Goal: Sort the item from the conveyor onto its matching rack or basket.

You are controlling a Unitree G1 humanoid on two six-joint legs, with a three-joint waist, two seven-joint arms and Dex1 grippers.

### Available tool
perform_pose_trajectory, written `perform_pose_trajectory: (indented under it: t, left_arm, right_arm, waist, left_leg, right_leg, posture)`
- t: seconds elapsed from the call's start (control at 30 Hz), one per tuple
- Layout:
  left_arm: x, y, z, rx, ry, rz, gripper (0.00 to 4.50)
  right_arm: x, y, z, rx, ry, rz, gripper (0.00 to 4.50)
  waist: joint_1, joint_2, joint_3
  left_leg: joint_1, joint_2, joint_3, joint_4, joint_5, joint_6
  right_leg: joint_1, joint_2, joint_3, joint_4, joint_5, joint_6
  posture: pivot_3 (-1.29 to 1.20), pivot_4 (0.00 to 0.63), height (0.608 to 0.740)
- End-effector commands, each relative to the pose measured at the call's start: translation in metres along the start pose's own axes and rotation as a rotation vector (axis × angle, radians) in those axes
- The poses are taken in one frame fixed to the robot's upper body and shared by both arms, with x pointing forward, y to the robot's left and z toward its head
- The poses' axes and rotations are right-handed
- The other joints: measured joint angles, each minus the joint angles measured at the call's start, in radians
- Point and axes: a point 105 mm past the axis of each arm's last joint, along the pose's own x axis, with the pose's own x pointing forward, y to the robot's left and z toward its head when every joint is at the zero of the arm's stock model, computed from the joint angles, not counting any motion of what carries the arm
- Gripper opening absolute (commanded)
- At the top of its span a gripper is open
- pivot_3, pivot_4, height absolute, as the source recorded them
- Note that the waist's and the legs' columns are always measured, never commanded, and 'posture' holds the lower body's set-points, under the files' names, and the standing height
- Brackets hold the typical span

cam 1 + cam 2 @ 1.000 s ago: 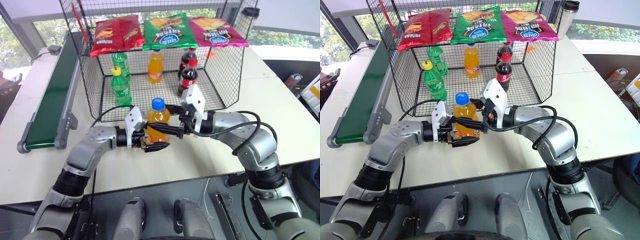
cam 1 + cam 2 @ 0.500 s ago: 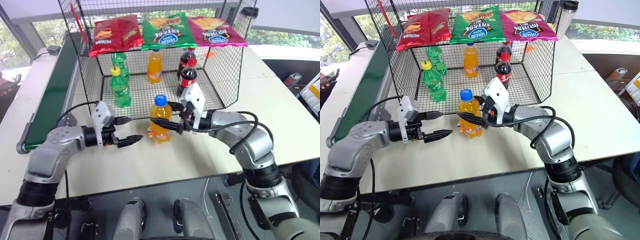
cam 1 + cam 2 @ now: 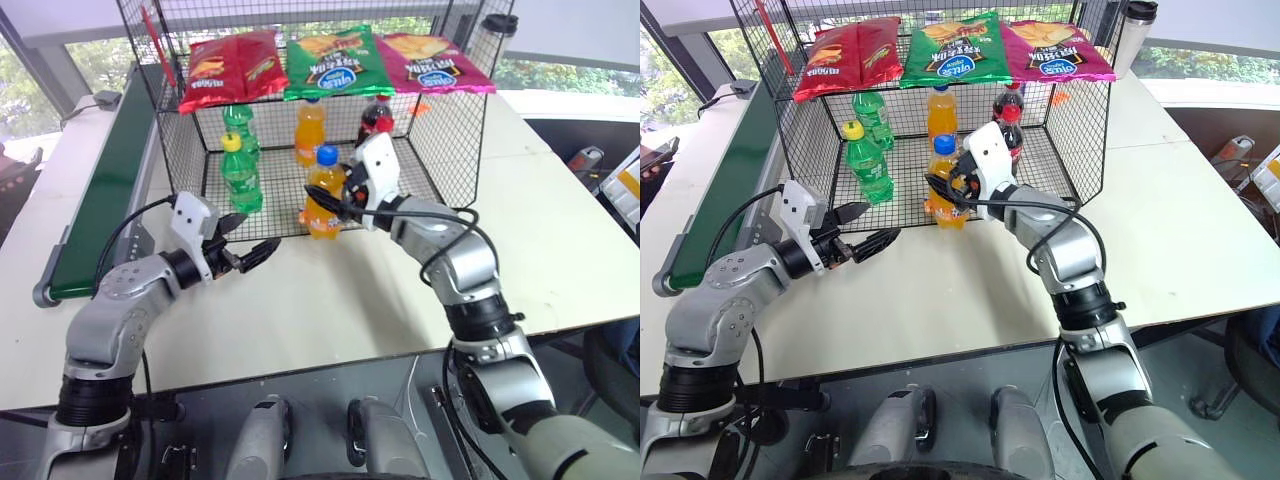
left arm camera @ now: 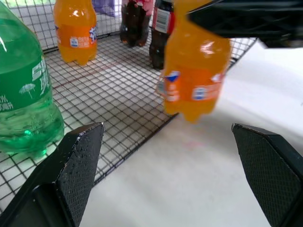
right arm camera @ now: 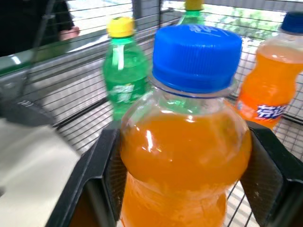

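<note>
Nearest you, your left pincer (image 3: 243,255) hangs over the white counter (image 3: 330,300) with its two black fingers spread wide and nothing between them, pointing toward the basket's open front. Just beyond it and to its right, your right pincer (image 3: 325,196) is clamped on the orange soda bottle (image 3: 323,197) below its blue cap, holding it upright with its base off the counter, right at the front edge of the black wire-mesh basket (image 3: 455,150); from the left wrist view its bottom hangs just outside the grid floor. Inside the basket you have two green bottles (image 3: 240,172) on the left, another orange bottle (image 3: 310,132) toward the back, and dark cola bottles (image 3: 376,117) to the right behind your right wrist. Three chip bags (image 3: 337,62) lie on the upper rack above them. Off to your left, the green conveyor (image 3: 105,195) runs alongside the basket, its belt bare.
</note>
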Motion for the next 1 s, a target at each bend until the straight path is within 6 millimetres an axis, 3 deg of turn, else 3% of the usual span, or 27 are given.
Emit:
perform_pose_trajectory:
  t: [0.03,0.3,0.93,1.0]
  left_arm:
    - [0.002,-0.003,0.010,0.058,-0.035,0.031,4.49]
    - [-0.005,0.003,0.008,0.083,-0.040,0.122,4.49]
    - [-0.002,-0.004,0.005,0.060,-0.056,0.142,4.49]
    - [-0.001,-0.004,0.005,0.060,-0.056,0.140,4.50]
  right_arm:
    - [0.010,-0.007,0.036,-0.054,-0.138,-0.042,2.59]
    - [0.033,-0.008,0.034,-0.053,-0.159,-0.058,2.59]
    - [0.057,-0.027,0.025,-0.067,-0.154,-0.139,2.59]
    - [0.058,-0.027,0.023,-0.062,-0.150,-0.139,3.62]
  waist:
    - [-0.004,0.000,0.000]
    - [-0.017,0.000,0.000]
    - [-0.018,0.001,0.000]
    - [-0.019,0.001,0.000]
  left_leg:
    - [0.000,0.000,0.000,0.000,0.000,0.000]
    - [0.000,0.000,0.000,-0.001,0.000,0.000]
    - [0.000,0.000,0.000,-0.001,0.000,0.000]
    - [0.000,0.000,0.000,-0.001,0.000,0.000]
  right_leg:
    - [0.000,0.000,0.000,0.000,0.000,0.000]
    - [0.000,0.000,0.000,0.000,0.000,0.000]
    - [0.000,0.000,0.001,0.000,0.000,0.000]
    - [0.000,0.000,0.001,0.000,0.000,0.000]
  posture:
    - [0.00,0.150,0.739]
    - [0.00,0.150,0.739]
    - [0.00,0.150,0.739]
    - [0.00,0.150,0.739]
